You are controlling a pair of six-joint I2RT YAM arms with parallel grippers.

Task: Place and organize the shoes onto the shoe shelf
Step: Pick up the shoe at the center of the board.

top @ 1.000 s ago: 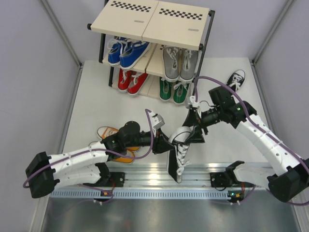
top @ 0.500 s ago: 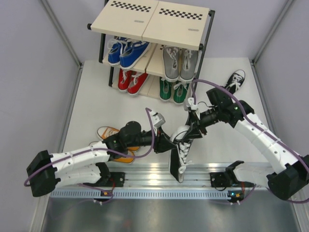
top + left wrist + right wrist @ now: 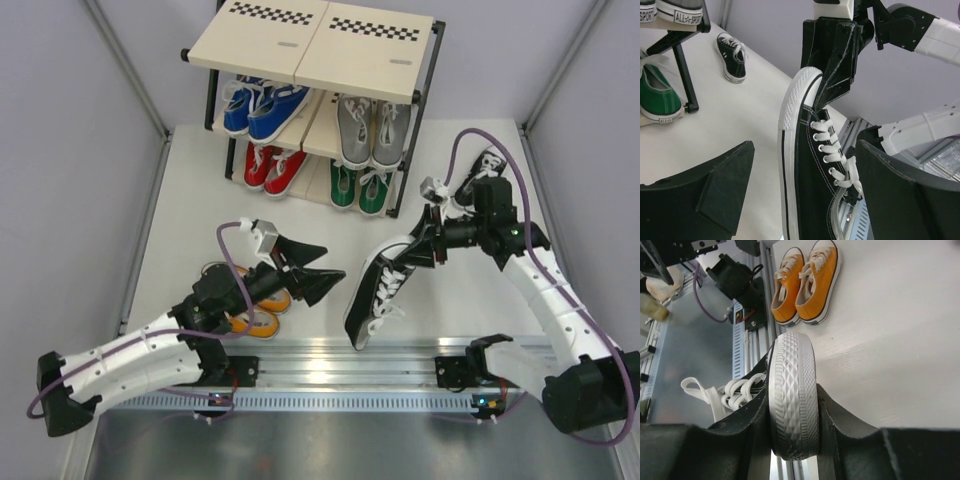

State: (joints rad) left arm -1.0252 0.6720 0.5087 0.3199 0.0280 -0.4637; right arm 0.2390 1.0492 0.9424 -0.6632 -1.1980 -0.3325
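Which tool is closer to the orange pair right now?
Left. The left tool hangs open just right of the orange pair; the right tool, shut on the black shoe, is farther right.

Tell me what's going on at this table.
The right end effector grips a black sneaker by its toe, tilted with the heel toward the front rail. The left end effector is open beside it, holding nothing. The other black sneaker lies at the table's far right, and the orange pair sits by the left arm. The shoe shelf holds the blue pair, grey pair, red pair and green pair.
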